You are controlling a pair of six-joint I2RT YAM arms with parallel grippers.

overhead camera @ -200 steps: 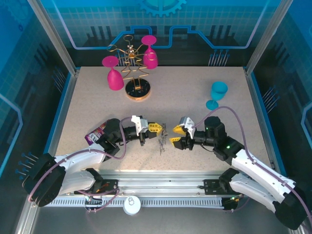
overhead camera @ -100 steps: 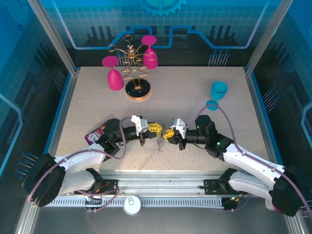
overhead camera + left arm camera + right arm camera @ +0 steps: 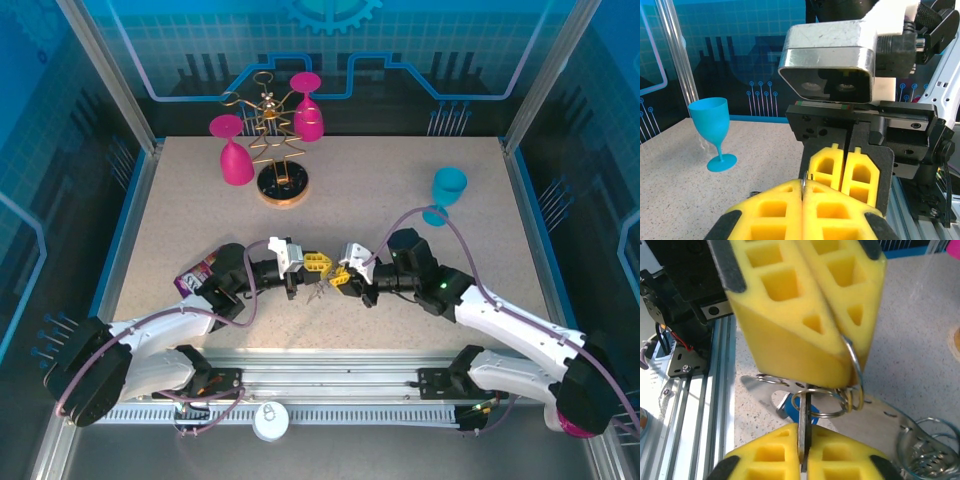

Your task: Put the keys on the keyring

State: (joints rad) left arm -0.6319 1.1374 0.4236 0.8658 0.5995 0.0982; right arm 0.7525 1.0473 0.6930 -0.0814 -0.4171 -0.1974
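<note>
My left gripper is shut on the keyring, a thin grey wire loop that sticks out between its yellow fingertips. Small split rings and the keys hang under it. My right gripper faces the left one tip to tip. In the right wrist view the right gripper is shut on a flat silver key seen edge on, reaching up into a split ring. The blue-headed key hangs just behind it. The left wrist view has the left gripper low and the right gripper right in front.
A gold wire glass rack with pink glasses stands at the back left. A blue goblet stands at the right. A purple packet lies by the left arm. A flat silver tag and a beaded chain hang off the bunch.
My right gripper was open to the right of the keys. It has moved left up to the left gripper and closed on a key. The left gripper stayed shut and still.
</note>
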